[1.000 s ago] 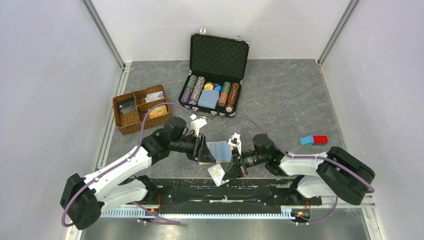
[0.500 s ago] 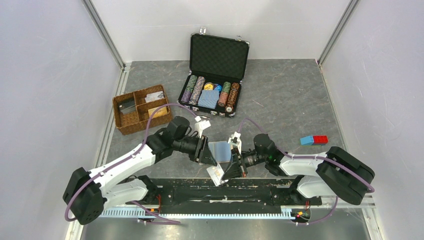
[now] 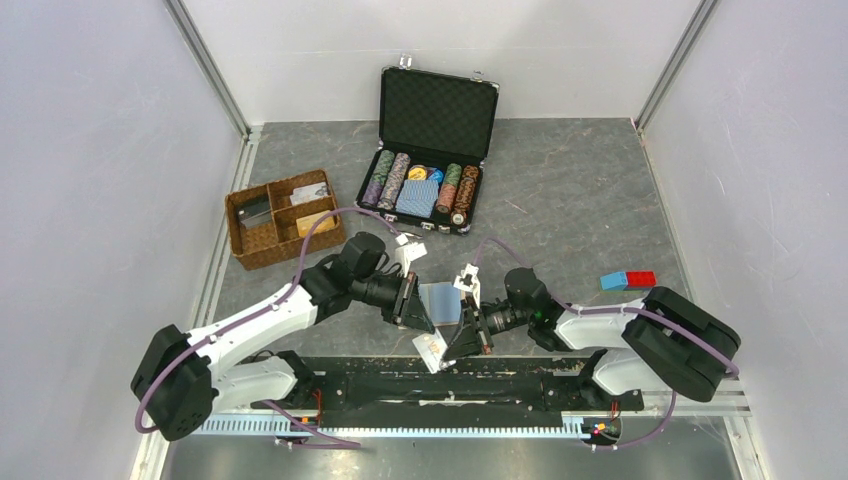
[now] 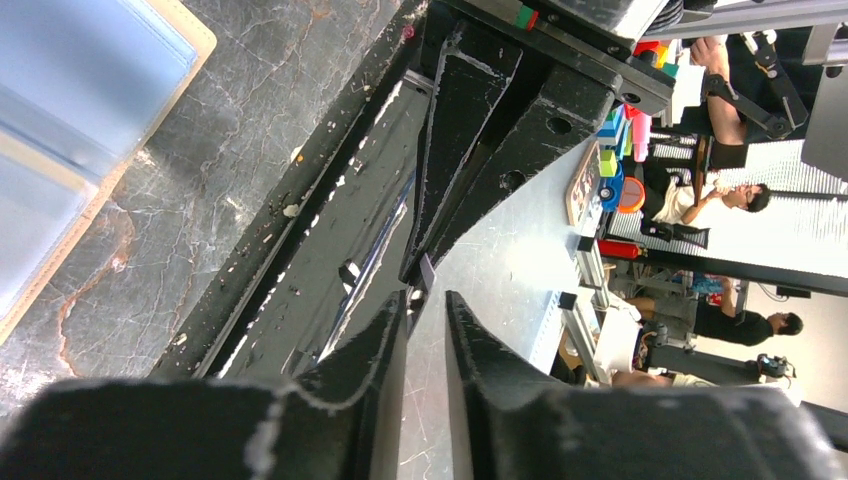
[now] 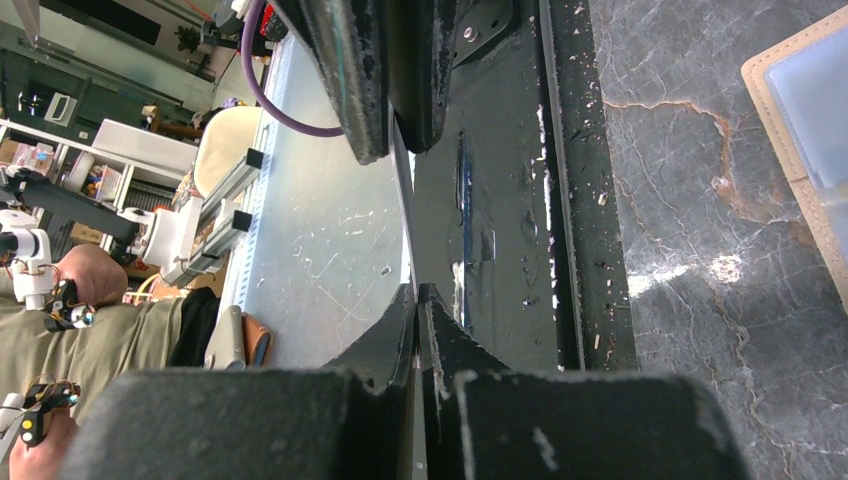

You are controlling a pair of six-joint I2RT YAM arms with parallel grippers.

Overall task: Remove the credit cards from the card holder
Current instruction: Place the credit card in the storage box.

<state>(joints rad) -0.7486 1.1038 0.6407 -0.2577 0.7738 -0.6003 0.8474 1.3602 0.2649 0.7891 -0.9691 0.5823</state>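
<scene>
The card holder (image 3: pixel 441 300) lies open on the grey table between my two grippers, pale blue pockets up; its tan edge shows in the wrist views (image 4: pixel 80 130) (image 5: pixel 800 120). My right gripper (image 3: pixel 452 350) (image 5: pixel 416 287) is shut on a whitish credit card (image 3: pixel 432 346), held just off the holder's near edge over the black rail. The left wrist view shows that card edge-on (image 4: pixel 427 272), right at my fingertips. My left gripper (image 3: pixel 426 322) (image 4: pixel 425 293) points at it, jaws a narrow gap apart with the card's edge between them.
A black case (image 3: pixel 437 110) with poker chips and a blue deck stands open at the back. A wicker divided tray (image 3: pixel 245 245) sits at the left. A blue-and-red block (image 3: pixel 628 280) lies at the right. The black base rail (image 3: pixel 540 385) runs along the near edge.
My left gripper has barely moved, but its jaws have narrowed. The right gripper has stayed shut on the card, almost still.
</scene>
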